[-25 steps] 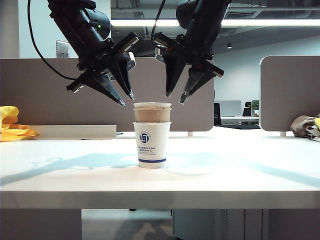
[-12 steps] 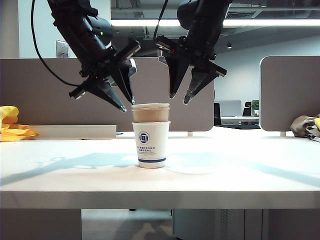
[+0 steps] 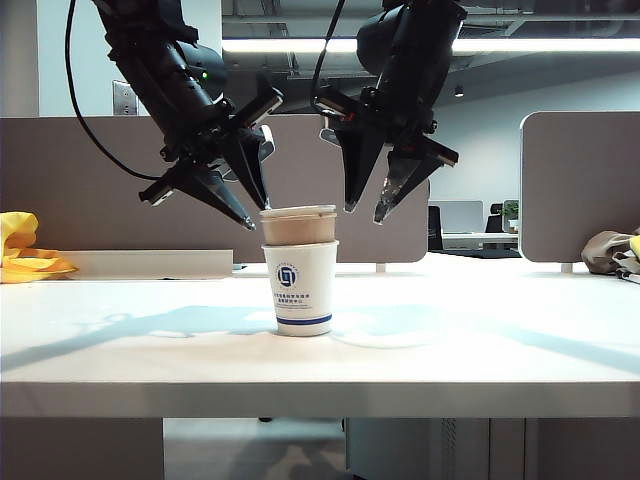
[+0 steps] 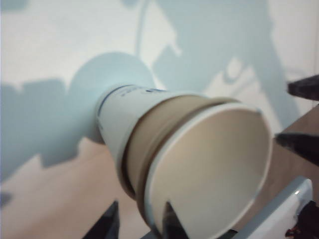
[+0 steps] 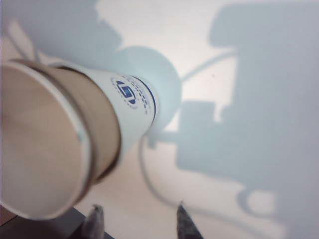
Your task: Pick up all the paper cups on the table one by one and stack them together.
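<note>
The fingers of the left gripper point(image 3: 256, 205) stand parted and hold nothing, their tips hanging just above the left side of the rim of the paper cups point(image 3: 299, 271) in the exterior view. One tip sits close over the rim and the other hangs lower and out to the left, beside the upper cup wall but apart from it. The fingers of the right gripper point(image 3: 365, 212) are partly open and empty, their tips up and to the right of the stack, clear of the rim.

The cups stand nested as one upright stack near the middle of the table point(image 3: 500, 330): a white cup with a blue logo and band at the base, the brown cup inside it, and a white rim on top (the third cup, pushed well down).

In the left wrist view the stack point(image 4: 189, 159) fills the frame mouth-on, with the two dark fingertips point(image 4: 169, 219) just beside its rim; whether one of them grazes the rim is hard to tell, as the picture is soft. In the right wrist view the stack point(image 5: 75, 134) lies off to one side of the fingertips point(image 5: 184, 221), not between them.
</note>
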Tool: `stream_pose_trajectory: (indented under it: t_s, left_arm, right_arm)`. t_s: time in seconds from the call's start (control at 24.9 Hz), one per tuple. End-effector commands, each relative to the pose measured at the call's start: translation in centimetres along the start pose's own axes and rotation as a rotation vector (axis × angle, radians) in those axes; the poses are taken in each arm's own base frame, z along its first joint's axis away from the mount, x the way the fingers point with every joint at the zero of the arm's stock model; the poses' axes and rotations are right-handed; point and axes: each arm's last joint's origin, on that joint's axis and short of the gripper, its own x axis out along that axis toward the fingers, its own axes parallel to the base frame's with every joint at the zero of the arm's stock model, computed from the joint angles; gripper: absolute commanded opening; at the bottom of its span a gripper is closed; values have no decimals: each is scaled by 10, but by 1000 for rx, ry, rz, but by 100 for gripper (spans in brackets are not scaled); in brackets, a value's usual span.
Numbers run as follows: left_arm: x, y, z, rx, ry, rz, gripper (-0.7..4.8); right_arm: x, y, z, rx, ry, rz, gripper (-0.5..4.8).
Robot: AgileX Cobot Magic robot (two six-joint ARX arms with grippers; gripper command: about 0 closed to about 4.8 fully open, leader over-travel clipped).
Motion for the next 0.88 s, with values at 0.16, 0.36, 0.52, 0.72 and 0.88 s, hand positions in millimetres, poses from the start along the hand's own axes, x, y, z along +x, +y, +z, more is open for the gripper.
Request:
stream_pose_trajectory:
  t_s: [0.16,0.36,0.52,0.72,0.88]
  left_arm:
    - [-17,-13,4,30,-44,-27,114]
    - [-20,-14,2,25,-42,18,112]
    - [-20,-13,0,25,-34,40,112]
    - [-20,-13,1,25,-34,42,112]
    - [-20,-13,1,26,-35,43,112]
  right_arm:
    - [-6,2,0,-12,-20,6,189]
    - [-6,3,0,-13,-20,31,189]
    - [-6,3,0,-12,-20,31,189]
    - [-6,3,0,-12,-20,32,189]
    - [-6,3,0,-12,-21,53,189]
